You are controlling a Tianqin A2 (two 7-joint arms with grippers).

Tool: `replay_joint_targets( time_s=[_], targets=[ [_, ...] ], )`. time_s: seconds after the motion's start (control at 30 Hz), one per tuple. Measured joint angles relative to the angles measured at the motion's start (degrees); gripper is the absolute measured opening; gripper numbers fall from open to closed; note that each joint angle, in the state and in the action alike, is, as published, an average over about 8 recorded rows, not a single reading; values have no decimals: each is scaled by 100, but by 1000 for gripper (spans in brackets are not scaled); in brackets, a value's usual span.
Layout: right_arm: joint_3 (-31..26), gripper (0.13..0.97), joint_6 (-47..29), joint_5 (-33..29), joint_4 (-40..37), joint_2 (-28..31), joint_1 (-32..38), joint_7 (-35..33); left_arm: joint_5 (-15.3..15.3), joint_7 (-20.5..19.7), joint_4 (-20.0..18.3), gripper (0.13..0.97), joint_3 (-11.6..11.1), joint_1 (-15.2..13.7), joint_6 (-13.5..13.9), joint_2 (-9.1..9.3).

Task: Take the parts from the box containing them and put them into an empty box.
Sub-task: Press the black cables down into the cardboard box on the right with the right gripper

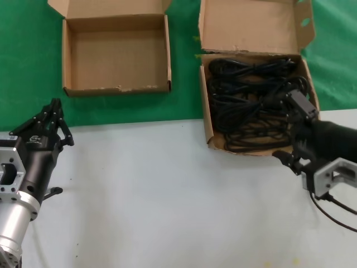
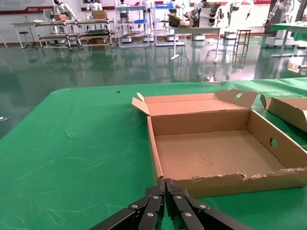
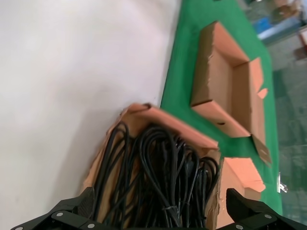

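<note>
While right gripper (image 1: 290, 125) hangs released over cables (image 1: 251, 100) in right box (image 1: 207, 111) | step: reach | next: descend, clench one bundle | left gripper (image 1: 51, 114) clenched, parked near left

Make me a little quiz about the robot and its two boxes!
1. True or false: the squarish empty box already holds cables.
2. Which gripper is over the full box of black cables? A) left gripper B) right gripper
3. Fill in: the left gripper's fingers are ____.

Key: 1 false; 2 B, with its fingers spread wide above the cables; 3 shut, beside the empty box's front rim.
</note>
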Motion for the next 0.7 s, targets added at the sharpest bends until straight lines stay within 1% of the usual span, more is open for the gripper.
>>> replay_joint_targets(
  time_s=[0.2,0.43,0.7],
  targets=[
    [-45,957,-429,-640,-236,-332,447,119,0,0,0,150,0,0,0,0],
    [-46,932,-639,-977,-435,-597,665,176,0,0,0,146,0,0,0,0],
    [-22,832,-626,-1082,-722,-838,712,186,0,0,0,145,0,0,0,0]
  ],
)
